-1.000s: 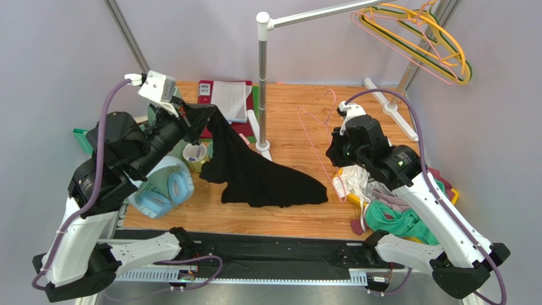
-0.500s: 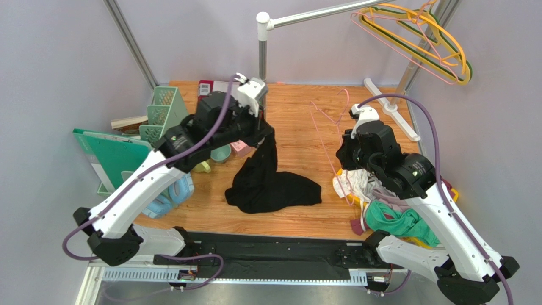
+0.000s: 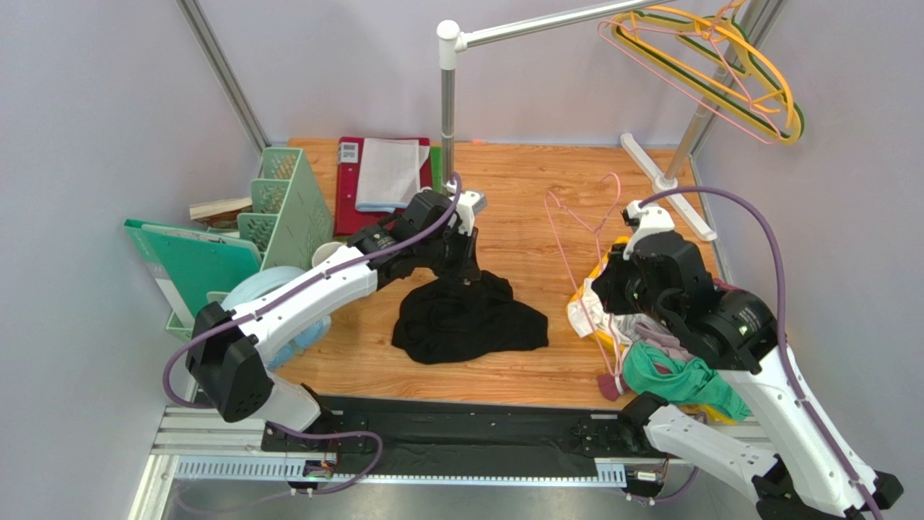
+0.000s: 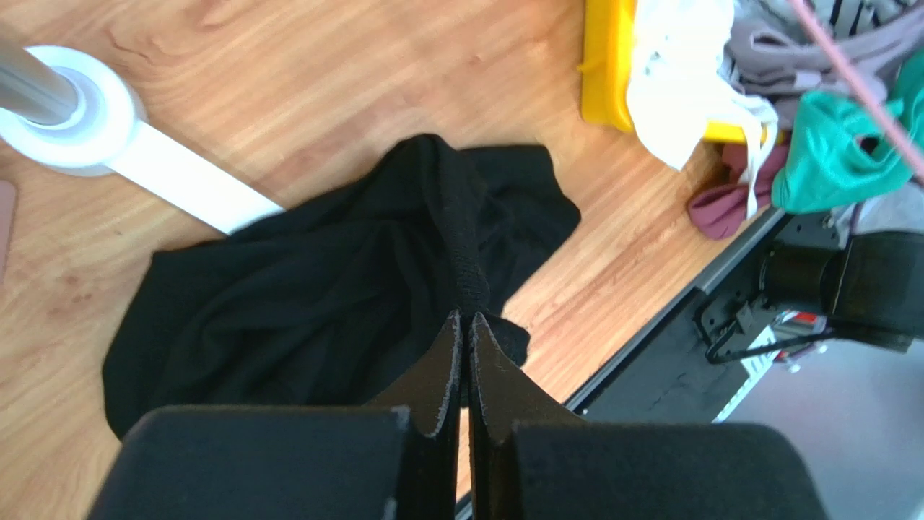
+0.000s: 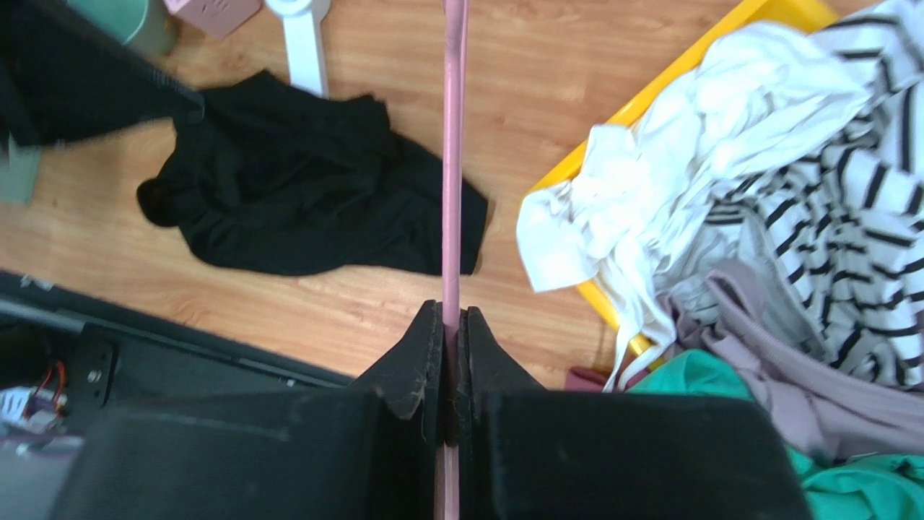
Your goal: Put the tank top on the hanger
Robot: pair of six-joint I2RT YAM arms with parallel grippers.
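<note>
The black tank top (image 3: 469, 320) lies bunched on the wooden table; it also shows in the left wrist view (image 4: 325, 293) and the right wrist view (image 5: 315, 195). My left gripper (image 3: 464, 263) is shut on a strap of it (image 4: 464, 260), which runs taut from the fingertips down to the heap. My right gripper (image 3: 616, 284) is shut on the thin pink wire hanger (image 3: 575, 233) and holds it upright above the table, hook at the top. The wire (image 5: 452, 163) runs straight out from between the closed fingers.
A yellow bin (image 3: 607, 341) at the right holds white, striped, grey and green garments (image 3: 678, 374). A metal rack pole (image 3: 447, 119) stands behind the tank top, with yellow and green hangers (image 3: 738, 65) on its bar. A green file rack (image 3: 282, 200) and books stand at the left.
My left arm swung from far left to centre and lowered, dragging the tank top into a tighter heap. My right arm moved right and slightly to the front with the hanger.
</note>
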